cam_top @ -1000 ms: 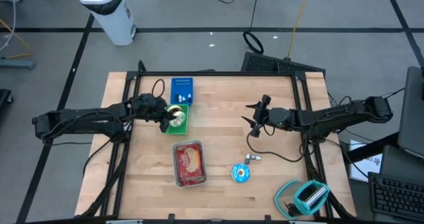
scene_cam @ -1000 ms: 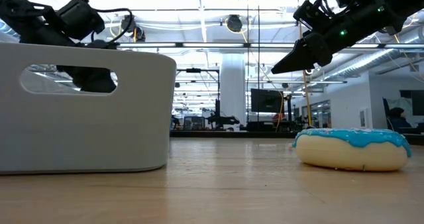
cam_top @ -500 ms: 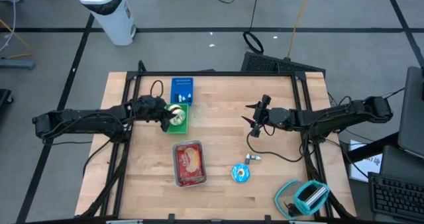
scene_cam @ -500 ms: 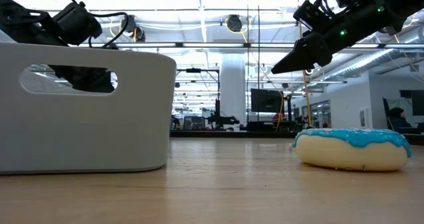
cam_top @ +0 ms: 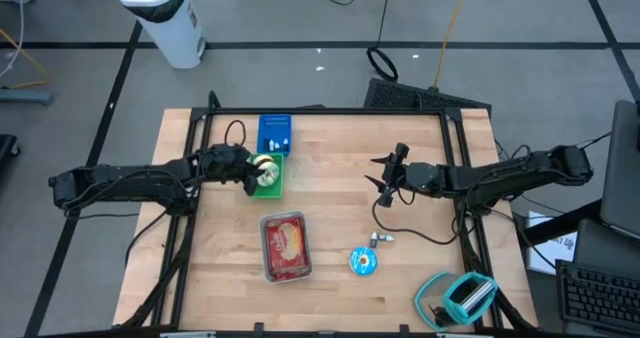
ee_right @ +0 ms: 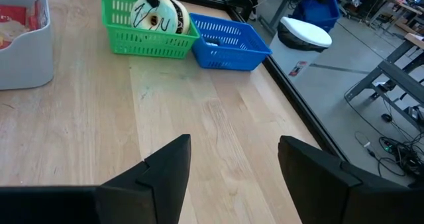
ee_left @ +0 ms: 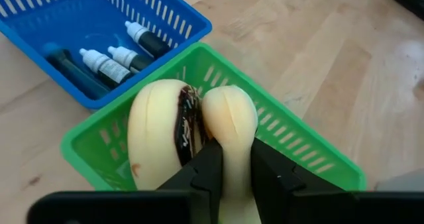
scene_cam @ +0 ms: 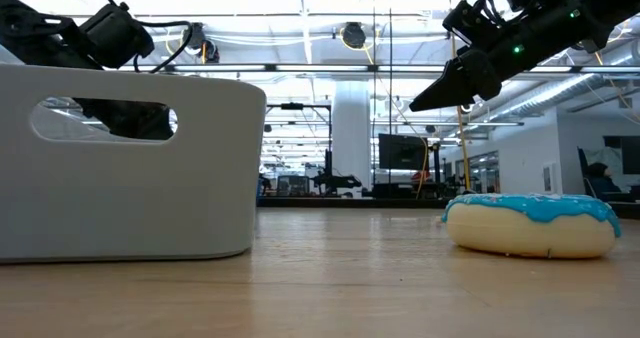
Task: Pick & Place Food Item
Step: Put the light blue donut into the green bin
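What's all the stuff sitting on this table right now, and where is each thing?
green basket: one, green, left-centre of table.
cream donut: one, cream with dark icing, in the green basket.
blue basket: one, blue, just behind the green basket.
dropper bottles: several, white-labelled, in the blue basket.
white bin: one, holds red packets, front centre.
blue donut: one, blue-iced, front right.
left pincer: around the cream donut's rim.
right pincer: open, mid-right, above the table.
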Motion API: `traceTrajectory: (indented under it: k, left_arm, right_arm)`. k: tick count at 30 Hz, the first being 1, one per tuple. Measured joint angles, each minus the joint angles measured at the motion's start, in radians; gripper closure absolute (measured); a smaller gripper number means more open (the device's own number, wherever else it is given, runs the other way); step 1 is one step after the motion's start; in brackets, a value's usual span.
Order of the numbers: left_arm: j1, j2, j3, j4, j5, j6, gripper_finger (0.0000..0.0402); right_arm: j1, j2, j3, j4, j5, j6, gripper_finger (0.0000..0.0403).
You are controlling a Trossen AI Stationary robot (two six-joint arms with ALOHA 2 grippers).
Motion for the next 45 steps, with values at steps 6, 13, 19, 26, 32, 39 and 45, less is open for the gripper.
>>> traceTrajectory:
  k: [6,13,19,26,32,39,45]
  left_arm:
    - [-0.001,0.0,0.0,-0.001,0.013,-0.038,0.0268]
    - [-0.001,0.0,0.0,-0.001,0.013,-0.035,0.0208]
    - [-0.001,0.0,0.013,-0.006,0.014,-0.03,0.0198]
    - [-0.001,0.0,0.073,-0.04,-0.001,0.045,0.0203]
    - [-0.001,0.0,0.161,-0.241,-0.058,0.081,0.0201]
    - [-0.051,0.0,0.19,-0.259,0.082,-0.009,0.0201]
    - [-0.226,0.088,0.19,-0.258,-0.041,-0.085,0.0201]
  right_arm:
    - [0.0,0.0,0.0,0.0,0.0,0.0,0.0184]
    - [0.0,0.0,0.0,0.0,0.0,0.0,0.0183]
    - [0.0,0.0,0.0,0.0,0.0,0.0,0.0187]
    - [0.0,0.0,0.0,-0.001,0.0,0.0,0.0185]
    - [0.0,0.0,0.0,-0.01,0.0,0.0,0.0187]
    - [0.0,0.0,0.0,-0.008,0.0,0.0,0.0185]
    - [0.0,0.0,0.0,-0.008,0.0,0.0,0.0187]
